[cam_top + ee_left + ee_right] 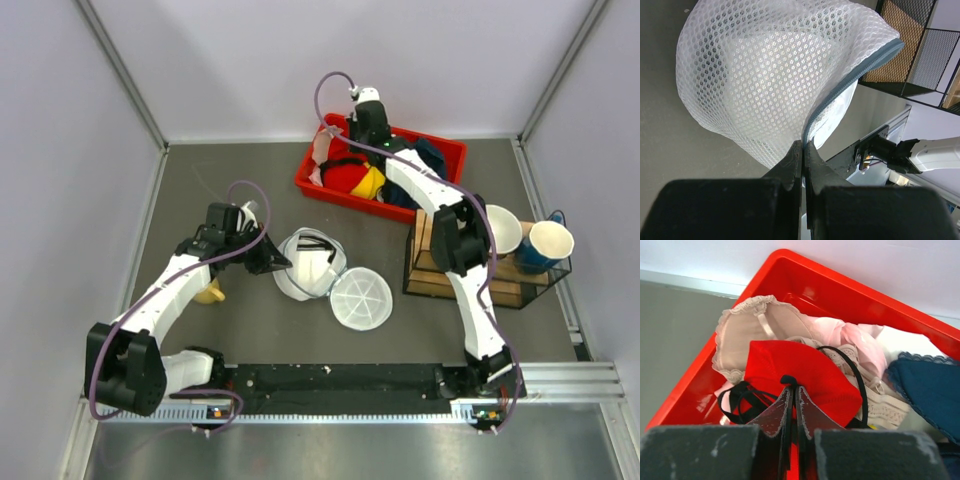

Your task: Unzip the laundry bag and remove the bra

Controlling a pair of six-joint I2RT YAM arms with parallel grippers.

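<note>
Your right hand (792,392) is clamped on the bra (805,367) over the red bin (810,277), upper centre of the top view; its black straps (858,377) may snag the clothes (850,337) there if you lift. Your left hand (802,150) pinches the zipper edge of the laundry bag (765,75), mid-frame on the tabletop (250,180)

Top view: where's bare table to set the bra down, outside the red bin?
Bare table lies at the far left, between the left wall and the red bin. A narrower strip runs between the laundry bag and the base rail. The right side is crowded: bin, rack, bowl, cup.
</note>
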